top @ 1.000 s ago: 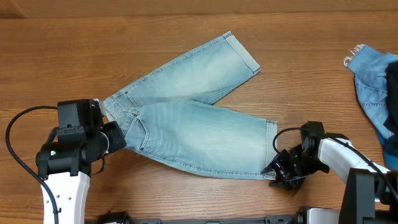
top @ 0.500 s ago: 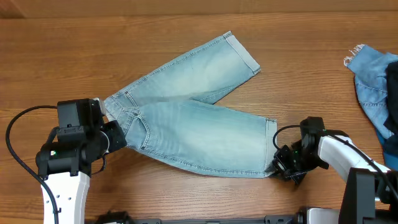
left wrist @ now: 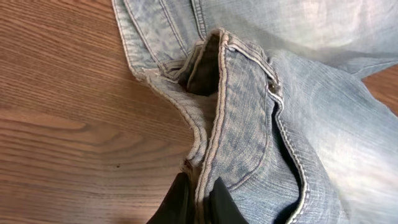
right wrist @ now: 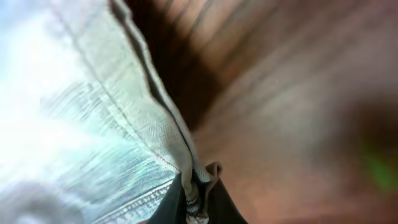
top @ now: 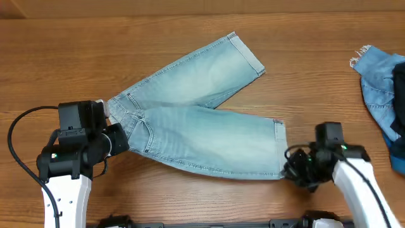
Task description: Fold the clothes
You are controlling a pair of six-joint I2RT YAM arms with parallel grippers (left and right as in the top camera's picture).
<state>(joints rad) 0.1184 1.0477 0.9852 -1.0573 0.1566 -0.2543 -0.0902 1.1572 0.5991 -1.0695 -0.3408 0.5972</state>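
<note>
Overhead: pale washed jeans (top: 196,126), legs splayed

Item 1 of 2: wooden table (top: 316,38), brown, grain running left to right from my overhead view.
On my left wrist feed the boards (left wrist: 62,124) show sharp streaked grain; my right wrist feed is blurred, wood only just readable. Item 2: a blue denim garment cut off at the right edge, with a frayed hem.

White arms (top: 63,196), black jaws — looping black cables (top: 9,136)
</note>
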